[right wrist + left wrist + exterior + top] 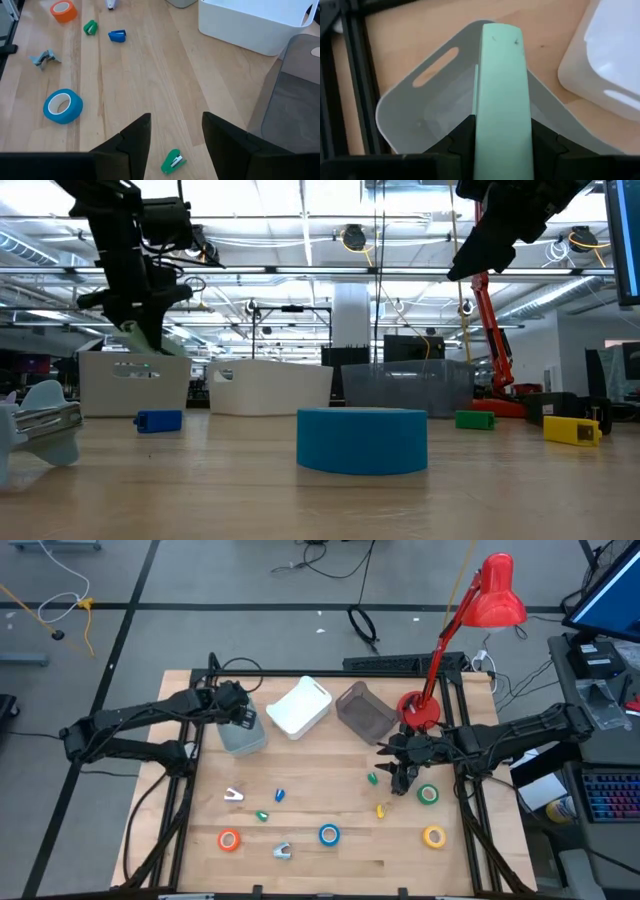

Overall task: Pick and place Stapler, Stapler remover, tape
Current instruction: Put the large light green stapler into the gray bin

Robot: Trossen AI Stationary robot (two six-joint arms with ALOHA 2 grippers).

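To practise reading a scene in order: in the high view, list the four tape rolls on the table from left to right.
orange tape → blue tape → green tape → yellow tape. The green and yellow rolls lie nearly in line, the green one slightly further left.

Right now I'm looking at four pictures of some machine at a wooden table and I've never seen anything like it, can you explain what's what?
It is a robot with two dark arms, each ending in a two-finger gripper.

One picture looks straight down on the table, one looks level across it, and the other two come from cameras on each arm's wrist.

The left gripper is shut on a pale green stapler, held over a grey bin. Beside that stand a white bin and a darker bin.

The right gripper hangs open and empty above a small green stapler.

On the table lie tape rolls, orange, blue, yellow and green, plus other small coloured staplers and pale claw-shaped pieces, probably staple removers. A red lamp stands at the back.
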